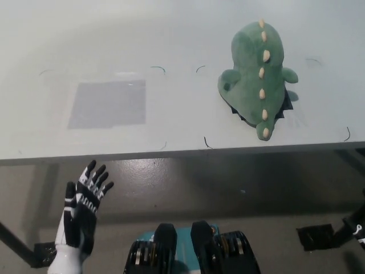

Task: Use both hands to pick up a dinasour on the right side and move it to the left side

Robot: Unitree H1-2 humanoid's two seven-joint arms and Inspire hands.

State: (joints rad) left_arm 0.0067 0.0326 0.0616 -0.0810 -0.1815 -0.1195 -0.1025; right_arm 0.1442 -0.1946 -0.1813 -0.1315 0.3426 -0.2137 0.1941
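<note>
A soft, plush green dinosaur [258, 77] lies belly-down in the upper right of the frame on a smooth pale bench [171, 45]. Its rounded body narrows to a tail pointing at the bench's near edge, with 1 row of cream cone-shaped spikes running down its back and stubby limbs sticking out at the sides. A dark patch shows under its lower flank. A flat grey rectangle [108, 104] marks the bench's left half, well apart from the toy. At the lower left, below the bench edge, the left hand [82, 208] is raised with fingers spread, holding nothing. At the lower right edge only a sliver of the right hand [358, 227] shows; its fingers cannot be made out.
</note>
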